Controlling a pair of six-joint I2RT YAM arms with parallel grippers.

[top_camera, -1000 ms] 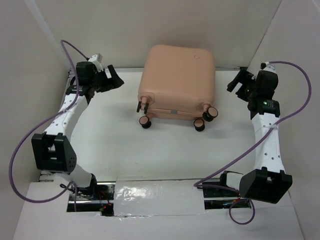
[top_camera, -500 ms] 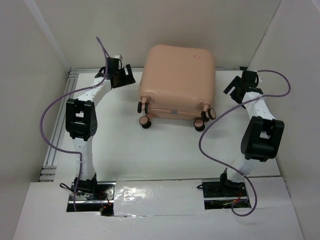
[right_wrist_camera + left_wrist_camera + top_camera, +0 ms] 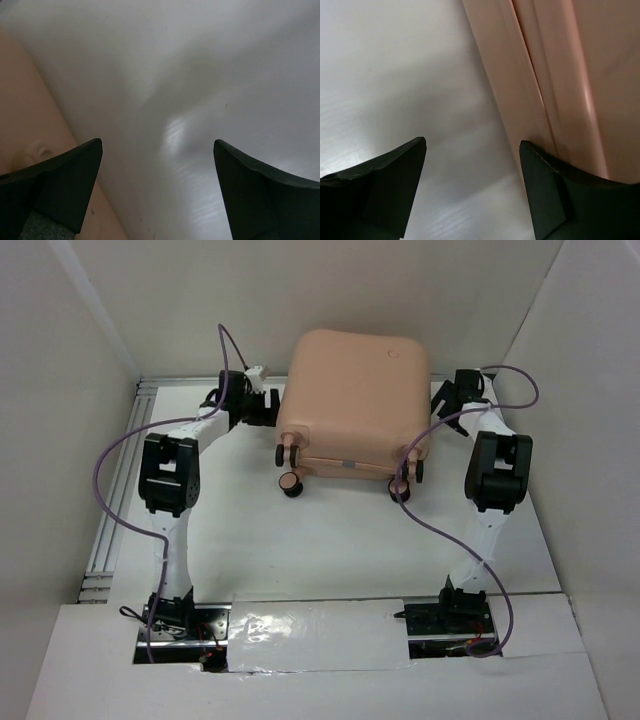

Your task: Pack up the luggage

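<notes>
Our left gripper (image 3: 471,150) stands with its jaws wide apart and nothing between them. One finger (image 3: 555,195) sits hard by the side wall of the luggage (image 3: 355,400), though we cannot tell whether it touches. Just above that finger runs the seam (image 3: 535,85) where the two shells meet. We judge that this is why we hold the gripper so low and close: the seam is the way in.

Our right gripper (image 3: 157,145) is spread as wide and is also empty. It hangs over the table (image 3: 330,540) just beside the case's opposite side, whose peach wall shows at the left edge of its wrist view.

Between the two, the luggage lies flat and shut at the far middle of the table, wheels (image 3: 291,482) pointing toward our bases. As we read it, flanking the case lets one arm steady the shell while the other works the lid; packing cannot begin until it is open.
</notes>
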